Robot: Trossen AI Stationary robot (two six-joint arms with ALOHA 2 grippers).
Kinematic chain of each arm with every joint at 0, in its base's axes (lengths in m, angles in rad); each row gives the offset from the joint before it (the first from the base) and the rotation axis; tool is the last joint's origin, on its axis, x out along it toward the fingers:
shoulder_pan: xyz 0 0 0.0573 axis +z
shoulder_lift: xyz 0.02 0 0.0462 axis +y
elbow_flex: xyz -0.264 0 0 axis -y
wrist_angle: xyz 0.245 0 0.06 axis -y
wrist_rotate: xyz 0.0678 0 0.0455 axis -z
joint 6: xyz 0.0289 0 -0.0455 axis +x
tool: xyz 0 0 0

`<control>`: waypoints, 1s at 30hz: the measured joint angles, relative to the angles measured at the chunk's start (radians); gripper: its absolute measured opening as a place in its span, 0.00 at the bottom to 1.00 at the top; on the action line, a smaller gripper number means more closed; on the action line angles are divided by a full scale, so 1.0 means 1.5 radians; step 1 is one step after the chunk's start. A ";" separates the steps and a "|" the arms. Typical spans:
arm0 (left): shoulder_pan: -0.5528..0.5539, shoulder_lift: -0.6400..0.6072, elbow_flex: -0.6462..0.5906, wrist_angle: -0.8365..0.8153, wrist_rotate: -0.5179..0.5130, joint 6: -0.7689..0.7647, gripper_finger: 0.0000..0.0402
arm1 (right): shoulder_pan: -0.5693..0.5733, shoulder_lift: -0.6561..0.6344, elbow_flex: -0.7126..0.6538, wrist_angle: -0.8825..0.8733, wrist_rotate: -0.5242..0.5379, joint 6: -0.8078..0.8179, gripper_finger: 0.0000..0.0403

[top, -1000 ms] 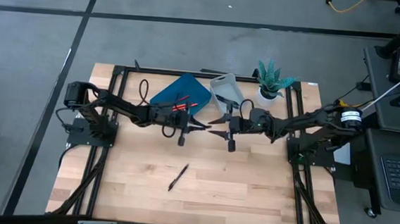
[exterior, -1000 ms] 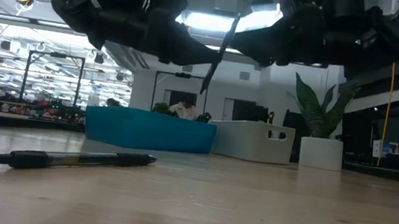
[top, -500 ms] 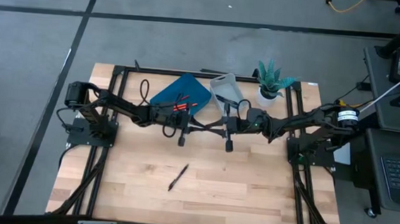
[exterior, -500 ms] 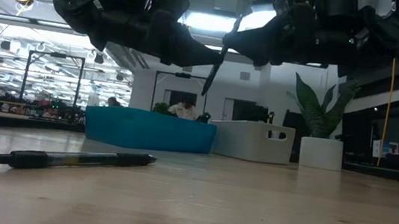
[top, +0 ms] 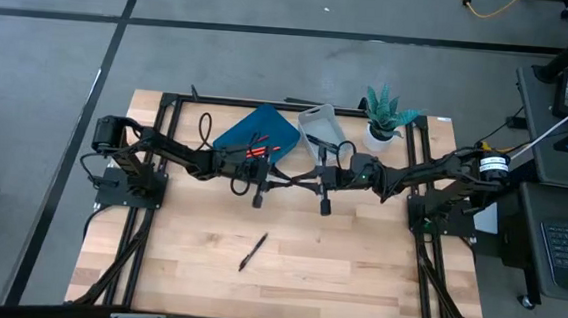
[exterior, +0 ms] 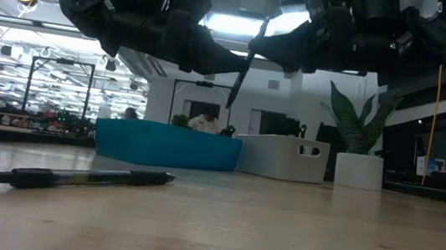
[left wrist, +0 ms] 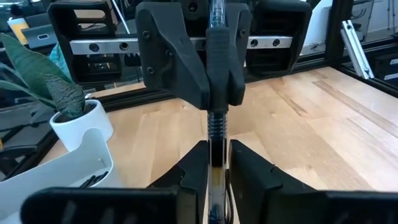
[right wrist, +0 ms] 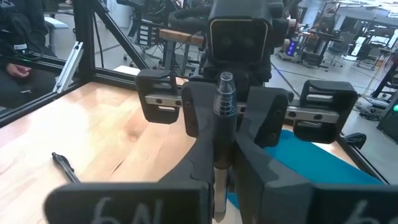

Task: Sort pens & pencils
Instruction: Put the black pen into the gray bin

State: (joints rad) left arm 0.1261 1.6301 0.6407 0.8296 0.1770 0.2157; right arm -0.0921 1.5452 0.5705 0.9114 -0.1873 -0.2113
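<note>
A black pen hangs tilted in mid-air above the table's middle, where my two grippers meet tip to tip. My right gripper is shut on it. The fingers of my left gripper stand narrowly apart on either side of the pen's clear barrel, lower down. A second black pen lies flat on the wood nearer the front edge. Red pencils lie in a blue bin at the back. My right gripper pinches the pen's black sleeve, in its upper part, between its two fingers. The fingers come level from the table's right and lie across the pen. The pen is clear of the table, top leaning right. My left gripper flanks the clear barrel; I cannot tell whether it touches.
A white bin stands beside the blue bin, and a potted plant is at the back right. Black frame rails run along the table's sides. Bare wood lies between the arms and the front edge.
My right gripper has shut: its fingers stood spread around the pen a second ago and are now closed on it. Both arms have kept their places, and the pen hangs much as before.
</note>
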 joint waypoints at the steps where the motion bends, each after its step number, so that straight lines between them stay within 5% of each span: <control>1: 0.000 0.000 0.000 0.001 -0.002 0.000 0.14 | 0.000 0.000 0.000 -0.001 0.000 0.000 0.09; 9: 0.012 -0.027 0.000 -0.024 -0.004 0.003 0.15 | -0.001 -0.002 0.000 -0.011 0.003 -0.002 0.09; 19: 0.035 -0.141 0.000 -0.210 -0.008 0.004 0.15 | -0.004 -0.016 0.000 -0.024 0.002 -0.009 0.09; 30: 0.056 -0.227 -0.002 -0.399 -0.008 0.018 0.15 | -0.008 -0.149 -0.063 -0.094 0.056 -0.008 0.09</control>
State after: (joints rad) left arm 0.2099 1.2898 0.6383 0.2308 0.1651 0.2426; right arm -0.1040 1.3211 0.4763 0.7706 -0.1029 -0.2234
